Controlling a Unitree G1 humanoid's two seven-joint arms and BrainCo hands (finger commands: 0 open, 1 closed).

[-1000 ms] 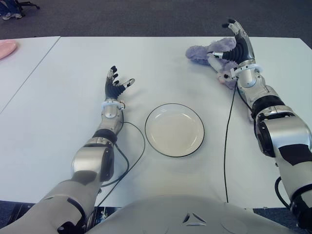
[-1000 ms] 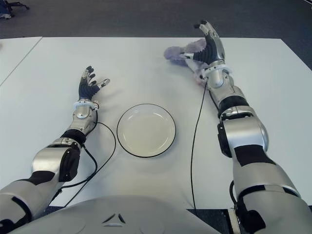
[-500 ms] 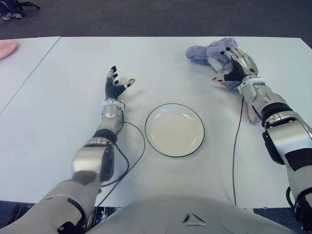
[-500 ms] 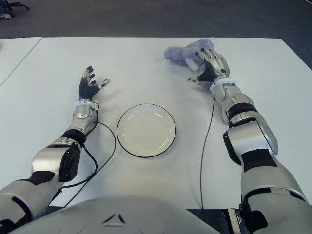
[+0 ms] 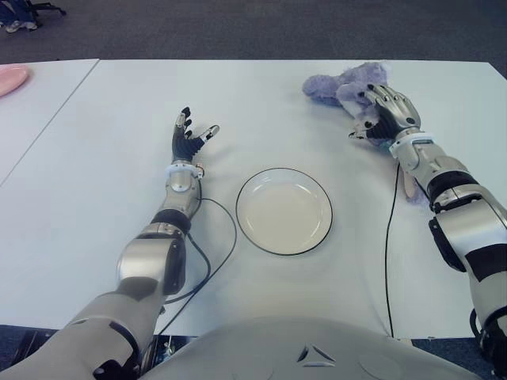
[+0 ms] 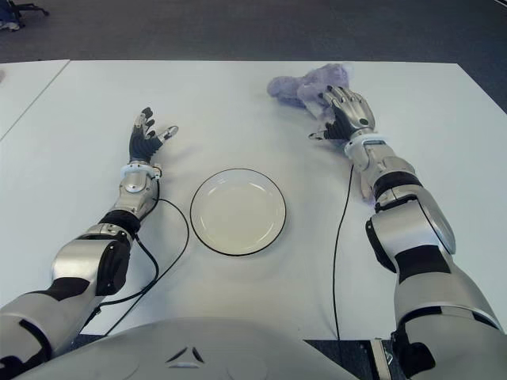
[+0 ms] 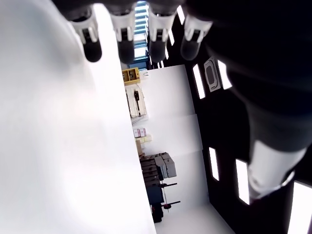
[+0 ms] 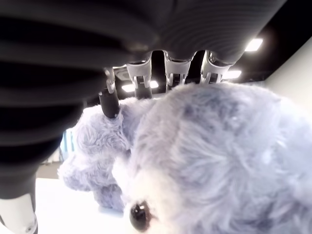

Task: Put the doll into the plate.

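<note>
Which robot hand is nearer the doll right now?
The right. The right robot hand sits over the purple doll, fingers draped on its plush. The left robot hand shows open, to the left of the plate, well away from the doll.

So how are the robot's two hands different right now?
The right hand is laid over the purple doll at the far right of the table, while the left hand touches nothing, left of the plate. The right hand's fingers lie open over the doll's fur; the left hand's fingers are spread with nothing in them. Both are black and silver with several fingers.
</note>
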